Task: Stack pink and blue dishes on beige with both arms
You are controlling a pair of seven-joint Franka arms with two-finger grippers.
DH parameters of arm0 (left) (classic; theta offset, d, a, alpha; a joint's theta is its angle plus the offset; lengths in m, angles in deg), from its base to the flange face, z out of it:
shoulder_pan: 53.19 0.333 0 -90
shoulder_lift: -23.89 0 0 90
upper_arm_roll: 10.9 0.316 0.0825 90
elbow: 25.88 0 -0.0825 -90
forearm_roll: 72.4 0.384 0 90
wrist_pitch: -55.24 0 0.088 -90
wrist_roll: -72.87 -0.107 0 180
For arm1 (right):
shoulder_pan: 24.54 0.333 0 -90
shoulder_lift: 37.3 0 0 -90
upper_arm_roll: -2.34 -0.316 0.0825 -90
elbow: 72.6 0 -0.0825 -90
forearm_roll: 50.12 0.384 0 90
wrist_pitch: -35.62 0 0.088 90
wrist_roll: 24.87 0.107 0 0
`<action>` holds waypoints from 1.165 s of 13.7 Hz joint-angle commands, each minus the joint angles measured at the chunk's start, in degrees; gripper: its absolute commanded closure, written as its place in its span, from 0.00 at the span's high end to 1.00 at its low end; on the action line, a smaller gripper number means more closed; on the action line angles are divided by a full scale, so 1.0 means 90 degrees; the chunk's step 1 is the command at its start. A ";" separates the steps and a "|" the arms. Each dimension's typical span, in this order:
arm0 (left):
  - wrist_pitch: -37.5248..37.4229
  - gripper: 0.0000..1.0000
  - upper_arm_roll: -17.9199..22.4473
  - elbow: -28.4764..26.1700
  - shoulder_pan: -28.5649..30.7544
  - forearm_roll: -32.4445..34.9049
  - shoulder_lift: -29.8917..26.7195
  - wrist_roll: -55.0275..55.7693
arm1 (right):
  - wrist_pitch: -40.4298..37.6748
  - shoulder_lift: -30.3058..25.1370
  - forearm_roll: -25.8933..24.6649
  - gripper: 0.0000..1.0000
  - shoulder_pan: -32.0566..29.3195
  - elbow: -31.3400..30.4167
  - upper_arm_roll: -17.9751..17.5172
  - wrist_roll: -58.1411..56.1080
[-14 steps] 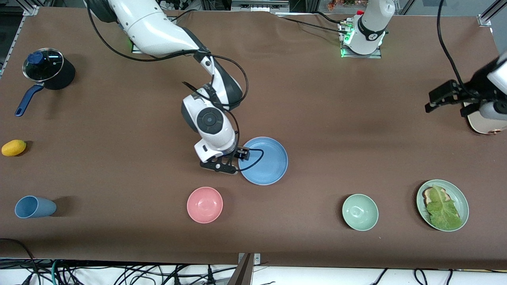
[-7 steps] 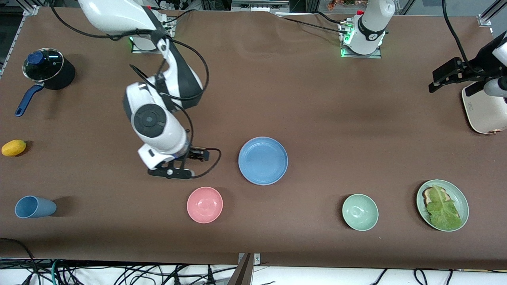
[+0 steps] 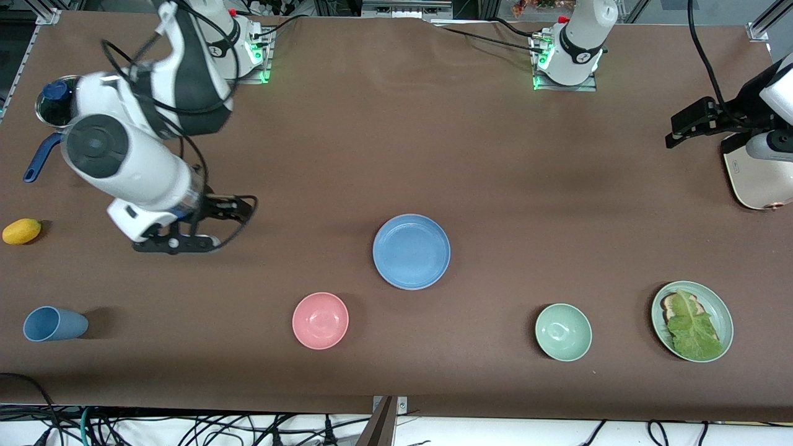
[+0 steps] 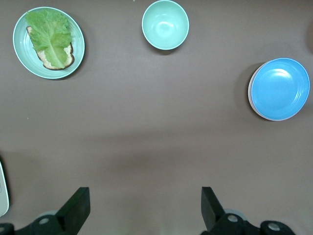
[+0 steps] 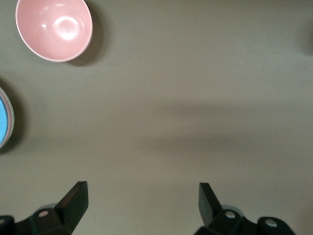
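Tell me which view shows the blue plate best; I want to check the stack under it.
The left wrist view: the blue plate is whole there, with a pale rim peeking out beneath along one edge. The front view shows it whole but from straight above, hiding what lies under it. The right wrist view catches only a sliver.

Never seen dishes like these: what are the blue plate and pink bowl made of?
Blue plate: probably matte plastic or melamine; even flat colour, dull sheen. Pink bowl: seemingly the same, slightly glossier, with soft highlights inside. Glazed ceramic cannot be ruled out.
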 commanded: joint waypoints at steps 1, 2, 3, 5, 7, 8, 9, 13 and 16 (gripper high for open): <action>-0.0042 1.00 -0.0028 -0.0011 0.0044 0.0164 0.0011 0.0043 | -0.0453 -0.0573 0.0145 1.00 -0.0313 -0.0305 0.0140 -0.0577; -0.0042 1.00 -0.0028 -0.0011 0.0063 0.0164 0.0050 0.0023 | -0.0611 -0.0671 0.0174 1.00 -0.0731 -0.0305 -0.0015 -0.0607; -0.0042 1.00 -0.0028 -0.0011 0.0063 0.0174 0.0060 0.0013 | -0.0699 -0.0798 0.0194 1.00 -0.1102 -0.0324 -0.0297 -0.0665; -0.0042 1.00 -0.0028 -0.0020 0.0073 0.0174 0.0147 0.0004 | -0.1089 -0.1042 0.0184 1.00 -0.1476 -0.0353 -0.0446 -0.0880; -0.0052 1.00 -0.0048 -0.0011 0.0054 0.0174 0.0225 0.0013 | -0.1149 -0.1529 0.0126 1.00 -0.2108 -0.0674 -0.0901 -0.1201; -0.0052 1.00 -0.0048 -0.0011 0.0044 0.0184 0.0235 0.0013 | -0.1149 -0.1725 0.0106 1.00 -0.2547 -0.0889 -0.1263 -0.1261; -0.0042 1.00 -0.0058 -0.0020 0.0053 0.0174 0.0226 0.0023 | -0.1149 -0.1911 0.0077 1.00 -0.2716 -0.1055 -0.1392 -0.1262; -0.0042 1.00 -0.0058 -0.0001 0.0044 0.0184 0.0226 0.0033 | -0.1198 -0.2177 -0.0255 1.00 -0.2737 -0.1155 -0.1657 -0.1232; -0.0042 1.00 -0.0087 -0.0001 0.0044 0.0242 0.0206 0.0023 | -0.1296 -0.1982 -0.0207 1.00 -0.2707 -0.0901 -0.1638 -0.1203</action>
